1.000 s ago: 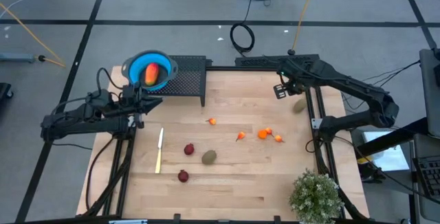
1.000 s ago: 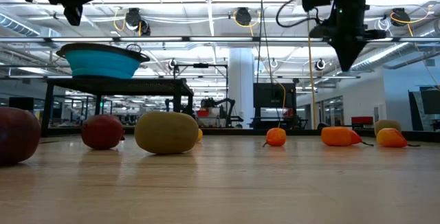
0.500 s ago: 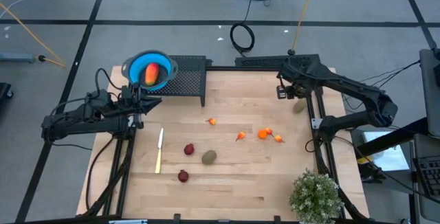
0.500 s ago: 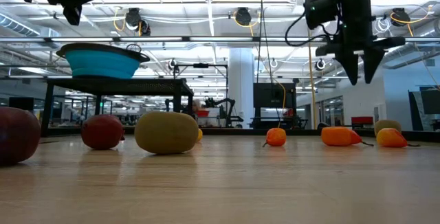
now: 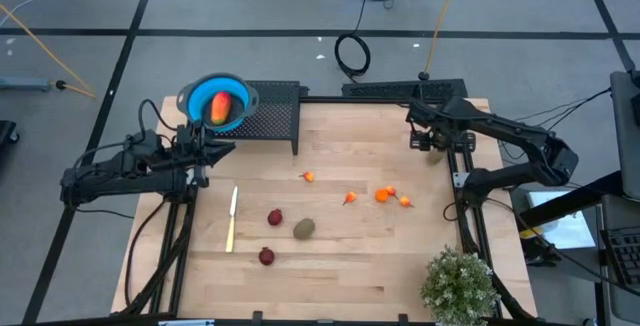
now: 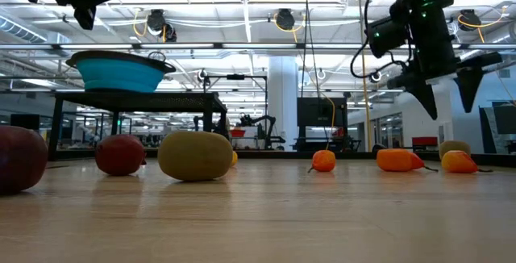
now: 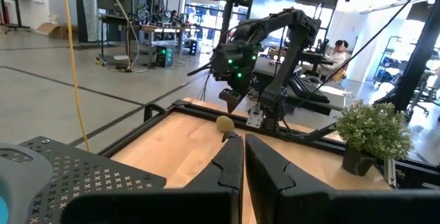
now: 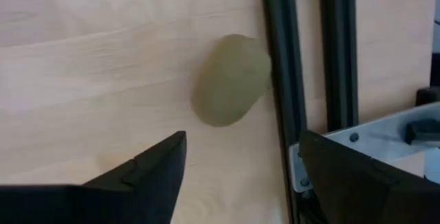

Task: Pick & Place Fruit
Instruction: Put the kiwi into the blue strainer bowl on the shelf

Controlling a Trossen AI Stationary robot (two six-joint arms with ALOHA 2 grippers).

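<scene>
An olive-green fruit (image 8: 230, 80) lies on the wood at the table's right edge, against a black rail (image 8: 278, 80). My right gripper (image 8: 240, 176) hangs open above it, clear of the table in the low view (image 6: 447, 93). My left gripper (image 7: 244, 162) waits shut at the left, beside the blue bowl (image 5: 200, 94). In the bowl lies a red-orange fruit (image 5: 220, 109). On the table rest two dark red fruits (image 5: 274, 217), (image 5: 266, 256), another olive one (image 5: 304, 228) and several tiny orange ones (image 5: 382, 194).
The bowl sits on a black perforated stand (image 5: 275, 111) at the far left. A pale knife (image 5: 232, 218) lies left of the dark red fruits. A potted plant (image 5: 458, 284) stands at the near right corner. Black frame rails (image 5: 462, 181) run along the right edge.
My right gripper has moved toward the table's right edge and come down over the olive-green fruit there. Its fingers have gone from shut to wide open. The fruit has stayed where it was.
</scene>
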